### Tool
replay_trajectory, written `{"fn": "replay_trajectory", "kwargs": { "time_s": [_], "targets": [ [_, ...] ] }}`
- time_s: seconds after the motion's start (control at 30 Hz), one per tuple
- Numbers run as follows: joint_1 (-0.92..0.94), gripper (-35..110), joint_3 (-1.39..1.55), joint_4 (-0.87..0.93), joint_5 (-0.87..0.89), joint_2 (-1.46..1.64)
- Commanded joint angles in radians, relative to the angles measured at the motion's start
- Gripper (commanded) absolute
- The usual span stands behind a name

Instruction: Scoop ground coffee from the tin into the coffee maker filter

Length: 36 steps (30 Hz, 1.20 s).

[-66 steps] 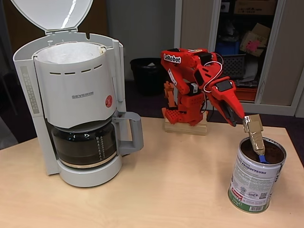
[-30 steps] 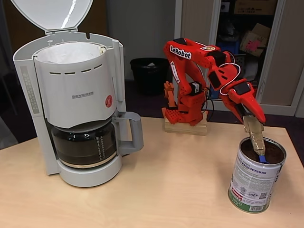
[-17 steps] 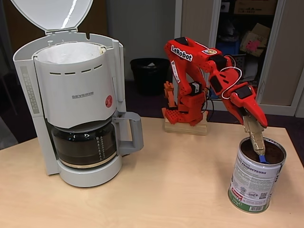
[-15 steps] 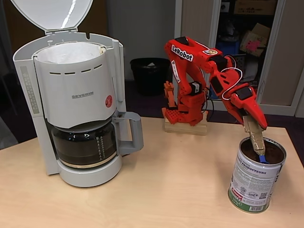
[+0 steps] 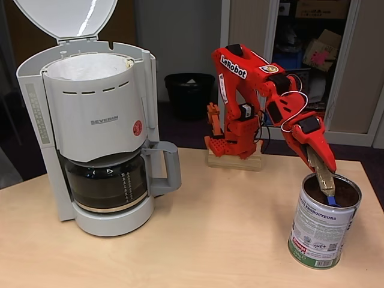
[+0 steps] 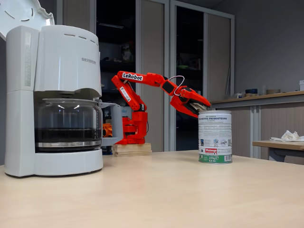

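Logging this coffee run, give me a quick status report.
Gripper closing on blue scoop, tip down inside the tin. Ground coffee not lifted yet. Filter open, lid up; table path clear.

Tin [image 5: 323, 225]: cylindrical, silver rim, white label with black print, green and red near base; upright, open, on table at right in both fixed views.
Ground coffee [image 5: 345, 192]: dark brown, matte, inside tin.
Coffee maker filter [image 5: 90, 65]: white paper, lining open basket, at left.
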Motion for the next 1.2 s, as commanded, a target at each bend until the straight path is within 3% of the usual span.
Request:
{"fn": "replay_trajectory", "kwargs": {
  "time_s": [0.0,0.27,0.57,1.17],
  "targets": [
    [-0.005,17,-0.048,0.005,0.025,0.009],
    [-0.012,0,-0.049,-0.014,0.064,0.011],
    [-0.011,0,-0.028,-0.054,0.04,0.038],
    [0.014,0,-0.348,0.227,0.083,-0.006]
  ]
}}
